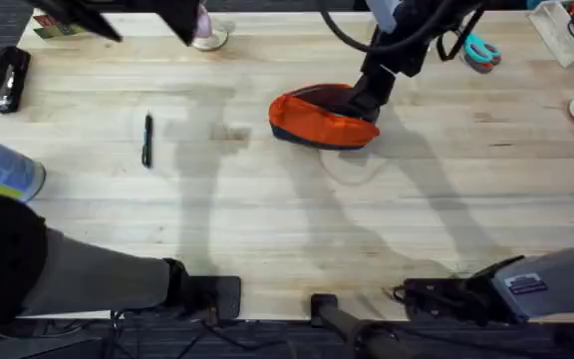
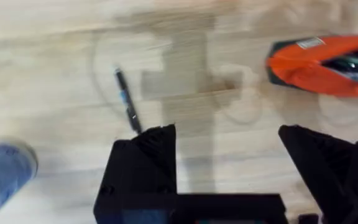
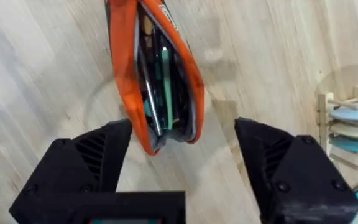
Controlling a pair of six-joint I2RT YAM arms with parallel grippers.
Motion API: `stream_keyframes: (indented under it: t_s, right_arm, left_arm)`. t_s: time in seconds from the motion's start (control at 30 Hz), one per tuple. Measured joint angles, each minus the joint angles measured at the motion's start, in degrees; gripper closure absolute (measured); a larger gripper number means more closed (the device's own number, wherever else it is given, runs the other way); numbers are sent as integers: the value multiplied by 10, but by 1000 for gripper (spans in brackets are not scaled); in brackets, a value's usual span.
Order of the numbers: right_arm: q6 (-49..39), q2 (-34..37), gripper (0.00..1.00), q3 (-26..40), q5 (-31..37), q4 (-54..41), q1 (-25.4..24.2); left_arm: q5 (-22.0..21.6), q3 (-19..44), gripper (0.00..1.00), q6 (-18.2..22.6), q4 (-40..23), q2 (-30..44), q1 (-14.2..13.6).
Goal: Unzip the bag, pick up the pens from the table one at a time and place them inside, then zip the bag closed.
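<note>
The bag (image 1: 322, 120) lies on the bench (image 1: 267, 219) with its zipper open; the right wrist view shows the mouth gaping and several pens and a green item already inside. One pen (image 1: 147, 140) remains on the bench, well apart from the bag, on the side toward the left arm's base. The step in hand appears to be the loading stage: unzipping is done, and one pen is not yet collected. The right jaws (image 3: 179, 146) are spread and empty, hanging directly over one end of the bag's open mouth, with a finger on either side of it and neither finger touching the fabric as far as can be seen. The left jaws (image 2: 225, 146) are also spread and empty, positioned over bare bench beyond the pen, toward the far edge, with the pen just beside one finger (image 2: 148, 155) in the left wrist view. The next move likely calls for the left jaws to shift over the pen, align across its shaft, descend and pinch it, then carry it to the open mouth.
</note>
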Motion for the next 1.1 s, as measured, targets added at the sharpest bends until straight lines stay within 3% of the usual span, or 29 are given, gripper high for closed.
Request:
stream_keyframes:
  t_s: [0.2,0.4,0.9,1.1]
  right_arm:
    - [2,-1,4,0,0,-2,-1]
    - [2,-1,4,0,1,-2,-2]
    - [4,-1,3,0,0,-2,-2]
    - [4,-1,3,0,0,-2,-2]
  left_arm:
    - [-26,0,8,-32,1,0,59]
    - [-40,0,8,-44,8,0,96]
    - [-41,0,8,-33,25,3,102]
    - [-55,0,8,-25,36,44,102]
